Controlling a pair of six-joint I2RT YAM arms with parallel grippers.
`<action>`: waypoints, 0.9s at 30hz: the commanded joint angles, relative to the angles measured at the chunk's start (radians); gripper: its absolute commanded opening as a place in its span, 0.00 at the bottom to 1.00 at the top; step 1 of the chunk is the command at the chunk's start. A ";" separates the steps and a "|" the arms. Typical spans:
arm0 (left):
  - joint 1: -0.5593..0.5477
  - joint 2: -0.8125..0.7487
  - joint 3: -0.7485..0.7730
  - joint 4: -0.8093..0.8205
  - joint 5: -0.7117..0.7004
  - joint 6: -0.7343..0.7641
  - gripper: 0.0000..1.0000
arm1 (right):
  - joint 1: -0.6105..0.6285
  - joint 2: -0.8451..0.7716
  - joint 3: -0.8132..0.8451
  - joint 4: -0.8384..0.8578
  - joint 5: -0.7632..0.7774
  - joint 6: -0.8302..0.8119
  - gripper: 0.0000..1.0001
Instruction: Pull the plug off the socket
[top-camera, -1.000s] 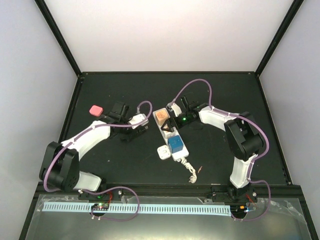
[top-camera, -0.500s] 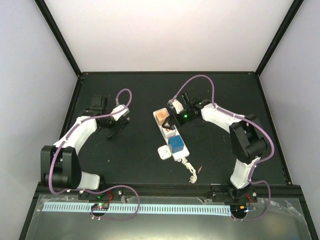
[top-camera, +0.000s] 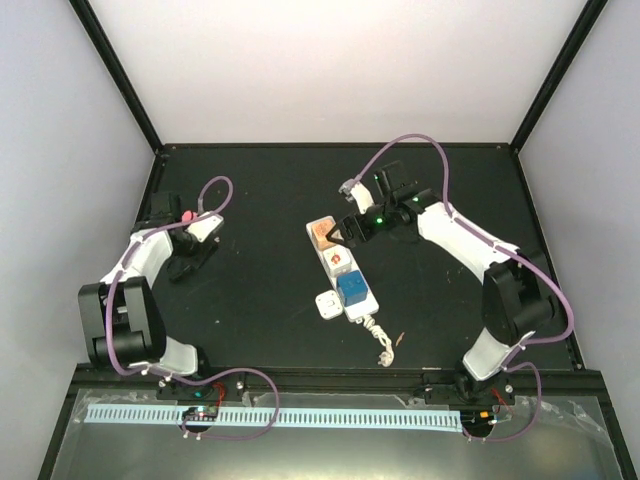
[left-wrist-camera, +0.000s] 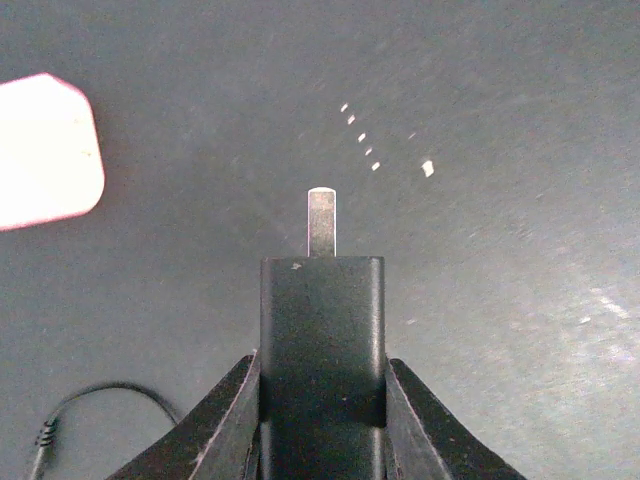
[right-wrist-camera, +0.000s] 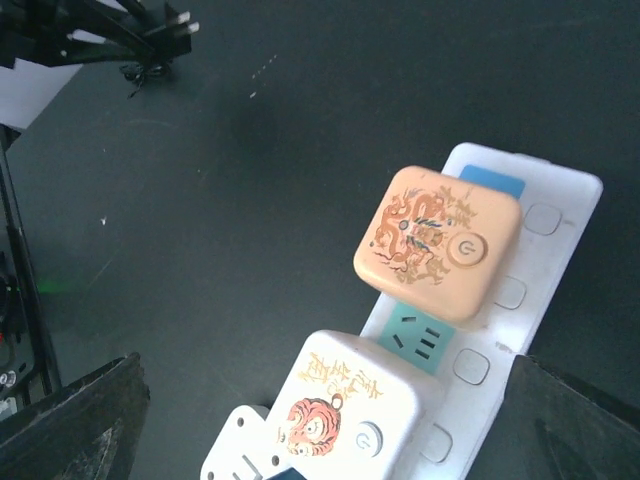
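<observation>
Left end effector (left-wrist-camera: 322, 362) swung leftward clamping a black plug (left-wrist-camera: 322, 300); right end effector (top-camera: 345, 232) gapes above white socket (right-wrist-camera: 570, 190).

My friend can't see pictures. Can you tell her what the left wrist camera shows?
A black plug is pinched between the left fingers, its metal prong pointing away over the dark table. A pink thing lies at the upper left edge.
</observation>
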 joint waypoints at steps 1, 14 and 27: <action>0.040 0.047 0.044 0.031 -0.086 0.065 0.23 | -0.033 -0.042 0.033 -0.031 -0.015 -0.011 1.00; 0.056 0.217 0.136 0.021 -0.058 0.025 0.26 | -0.102 -0.085 -0.020 -0.049 -0.077 -0.033 1.00; 0.055 0.274 0.153 0.012 -0.037 0.012 0.34 | -0.106 -0.137 -0.087 -0.098 -0.065 -0.091 1.00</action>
